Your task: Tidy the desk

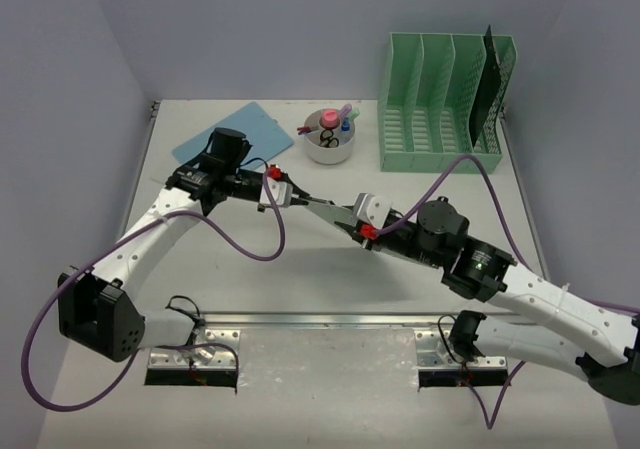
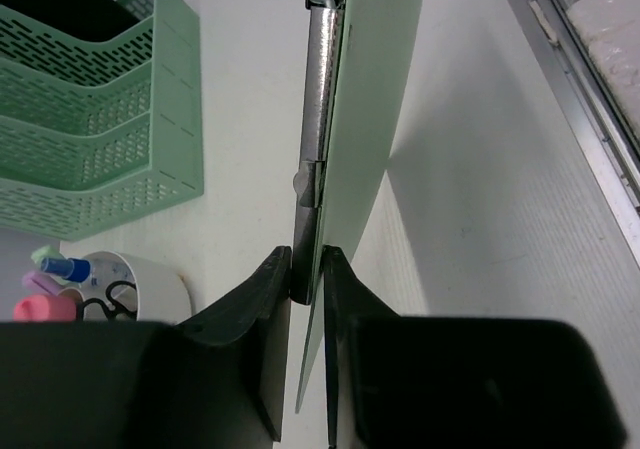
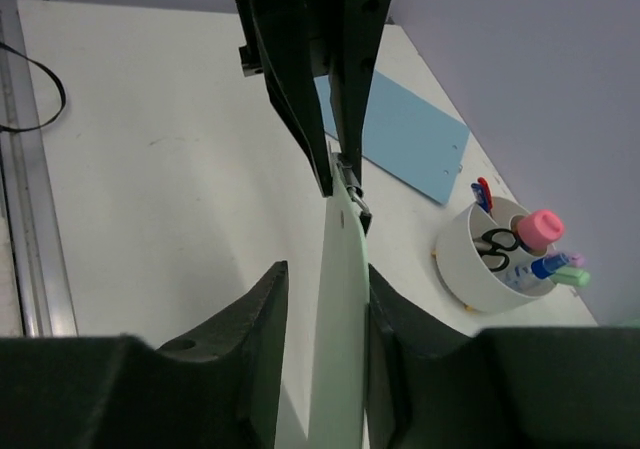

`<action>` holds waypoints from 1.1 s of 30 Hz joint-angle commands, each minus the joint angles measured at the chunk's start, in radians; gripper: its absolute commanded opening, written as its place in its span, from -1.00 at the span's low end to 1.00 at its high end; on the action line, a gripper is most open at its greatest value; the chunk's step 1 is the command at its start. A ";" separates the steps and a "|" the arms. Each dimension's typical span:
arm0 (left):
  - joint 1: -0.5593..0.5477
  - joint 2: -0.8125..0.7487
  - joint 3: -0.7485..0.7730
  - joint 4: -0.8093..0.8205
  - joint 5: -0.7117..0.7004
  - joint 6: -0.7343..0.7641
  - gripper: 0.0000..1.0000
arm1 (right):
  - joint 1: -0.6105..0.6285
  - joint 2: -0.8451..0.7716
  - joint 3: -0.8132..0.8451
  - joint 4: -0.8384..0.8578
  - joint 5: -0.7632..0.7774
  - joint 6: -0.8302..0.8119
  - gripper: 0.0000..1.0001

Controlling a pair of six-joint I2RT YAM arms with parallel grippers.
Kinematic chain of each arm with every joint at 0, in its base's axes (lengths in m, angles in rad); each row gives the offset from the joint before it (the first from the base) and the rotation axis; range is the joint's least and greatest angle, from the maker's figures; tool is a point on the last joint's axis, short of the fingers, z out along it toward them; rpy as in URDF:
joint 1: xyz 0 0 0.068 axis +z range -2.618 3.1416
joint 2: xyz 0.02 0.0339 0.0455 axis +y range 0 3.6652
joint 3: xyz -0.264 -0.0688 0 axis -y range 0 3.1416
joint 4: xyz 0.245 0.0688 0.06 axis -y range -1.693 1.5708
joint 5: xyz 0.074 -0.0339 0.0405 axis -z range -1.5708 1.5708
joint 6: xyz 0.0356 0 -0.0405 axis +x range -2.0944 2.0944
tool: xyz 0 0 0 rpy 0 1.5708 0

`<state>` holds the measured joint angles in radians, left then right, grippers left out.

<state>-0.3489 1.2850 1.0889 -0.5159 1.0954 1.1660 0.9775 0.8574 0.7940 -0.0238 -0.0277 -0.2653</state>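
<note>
Clipboard [image 2: 365, 119] held between arms
Its clip end is clamped by the left jaws; the right jaws are parted around it, likely for handover, with the desk [image 1: 330, 279] below both.

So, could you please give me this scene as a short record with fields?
held item: pale green clipboard, on edge over the desk, between both arms
left gripper: shut on the clipboard at its metal clip
right gripper: open, fingers either side of the board
file rack: mint green, far right, black flat item in its rightmost slot
white cup: holds scissors and markers, left of the rack
blue sheet: flat, far left
</note>
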 commanded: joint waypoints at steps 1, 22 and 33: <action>-0.005 0.013 0.100 -0.125 -0.038 0.169 -1.00 | 0.000 0.021 0.059 -0.076 0.003 -0.006 -0.29; -0.122 0.097 0.316 -0.495 -0.312 0.459 -1.00 | -0.014 0.215 0.284 -0.315 -0.023 -0.038 -0.21; -0.136 0.117 0.342 -0.518 -0.293 0.449 -0.99 | -0.016 0.262 0.289 -0.277 -0.034 -0.051 -0.26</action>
<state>-0.4679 1.3979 1.3891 -1.0229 0.7666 1.5993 0.9680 1.1103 1.0317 -0.3565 -0.0391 -0.3134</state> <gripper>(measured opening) 0.118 0.373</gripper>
